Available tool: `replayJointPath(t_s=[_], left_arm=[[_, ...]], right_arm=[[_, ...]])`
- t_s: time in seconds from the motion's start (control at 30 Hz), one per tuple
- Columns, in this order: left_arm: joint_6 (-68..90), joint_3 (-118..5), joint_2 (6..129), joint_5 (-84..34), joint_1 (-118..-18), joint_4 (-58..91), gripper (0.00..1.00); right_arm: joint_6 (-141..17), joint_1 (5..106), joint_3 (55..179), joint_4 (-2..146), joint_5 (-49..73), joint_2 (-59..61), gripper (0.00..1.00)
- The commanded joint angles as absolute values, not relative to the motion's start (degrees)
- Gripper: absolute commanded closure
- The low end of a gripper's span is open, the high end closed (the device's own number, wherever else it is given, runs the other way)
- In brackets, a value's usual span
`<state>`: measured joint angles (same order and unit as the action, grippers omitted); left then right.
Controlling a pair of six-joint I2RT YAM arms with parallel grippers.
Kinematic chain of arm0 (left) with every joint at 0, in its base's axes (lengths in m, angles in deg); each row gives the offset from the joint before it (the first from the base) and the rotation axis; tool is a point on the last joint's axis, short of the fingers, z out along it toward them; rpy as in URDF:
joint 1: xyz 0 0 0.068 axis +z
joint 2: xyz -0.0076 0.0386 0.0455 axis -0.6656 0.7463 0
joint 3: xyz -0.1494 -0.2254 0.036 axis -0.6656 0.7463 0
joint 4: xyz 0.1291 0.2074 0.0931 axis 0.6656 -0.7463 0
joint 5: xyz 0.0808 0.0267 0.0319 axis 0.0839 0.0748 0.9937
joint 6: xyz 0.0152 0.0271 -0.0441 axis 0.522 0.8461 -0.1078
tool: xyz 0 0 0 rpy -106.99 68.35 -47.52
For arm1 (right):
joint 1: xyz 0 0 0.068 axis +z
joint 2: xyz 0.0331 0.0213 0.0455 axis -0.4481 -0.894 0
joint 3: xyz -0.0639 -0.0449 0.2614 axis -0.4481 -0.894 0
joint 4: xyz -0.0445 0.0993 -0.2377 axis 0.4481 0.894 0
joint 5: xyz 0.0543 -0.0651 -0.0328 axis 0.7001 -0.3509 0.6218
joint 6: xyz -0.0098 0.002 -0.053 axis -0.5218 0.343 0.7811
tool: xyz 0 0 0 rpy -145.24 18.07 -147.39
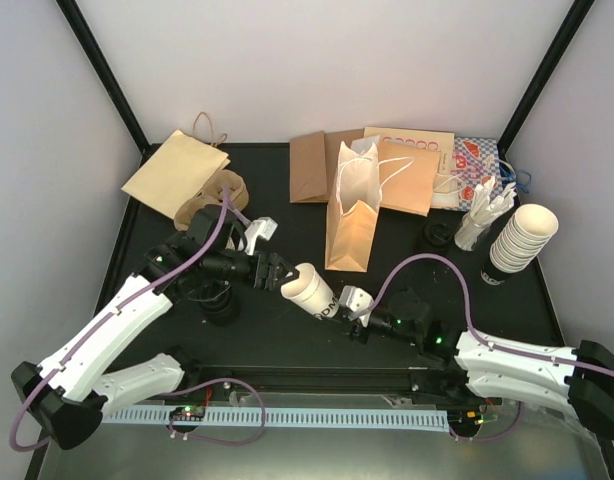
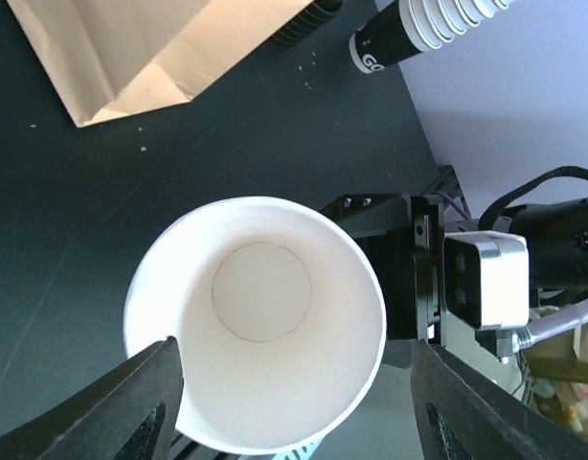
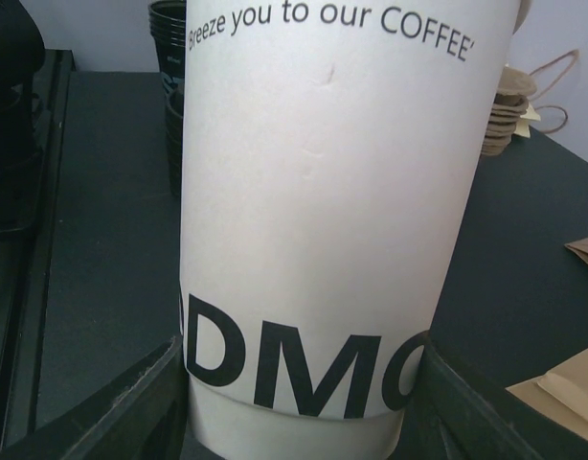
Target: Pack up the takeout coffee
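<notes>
A cream-white paper coffee cup (image 1: pixel 309 287) with black lettering lies tilted above the table's middle, with no lid on it. My right gripper (image 1: pixel 345 300) is shut on its lower end, and in the right wrist view both fingers press the cup (image 3: pixel 323 240) near its base, either side of my right gripper (image 3: pixel 302 343). The cup's open mouth (image 2: pixel 256 326) faces my left gripper (image 1: pixel 277 272), and its inside is empty. My left gripper (image 2: pixel 294 350) stands open around the rim. One finger (image 2: pixel 146 402) is at the rim and the other stands apart from it.
A tan paper bag (image 1: pixel 352 215) stands open behind the cup. Flat brown bags (image 1: pixel 177 172) and pulp carriers (image 1: pixel 212 200) lie at the back left. At the right is a stack of lidless cups (image 1: pixel 522 240), with black lids (image 1: pixel 437 236) and wrapped sticks (image 1: pixel 482 215) beside it.
</notes>
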<state>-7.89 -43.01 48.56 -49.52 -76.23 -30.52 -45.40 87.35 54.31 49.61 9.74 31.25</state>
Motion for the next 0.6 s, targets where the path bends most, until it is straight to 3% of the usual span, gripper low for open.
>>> replayJointPath(t_s=[0.0, 0.33, 0.57], left_arm=[[-9.3, -42.7, 49.9, -51.3, -76.6, -28.1, 0.33], [-8.5, -42.1, 51.4, -45.9, -76.1, -31.3, 0.28], [-9.0, -40.6, 52.7, -47.9, -76.0, -30.7, 0.33]], right_arm=[[-44.2, 87.6, 56.0, 48.6, 10.9, 32.8, 0.37], [-43.3, 87.6, 55.9, 49.4, 11.5, 34.7, 0.37], [-42.9, 87.7, 56.1, 49.1, 11.5, 35.9, 0.37]])
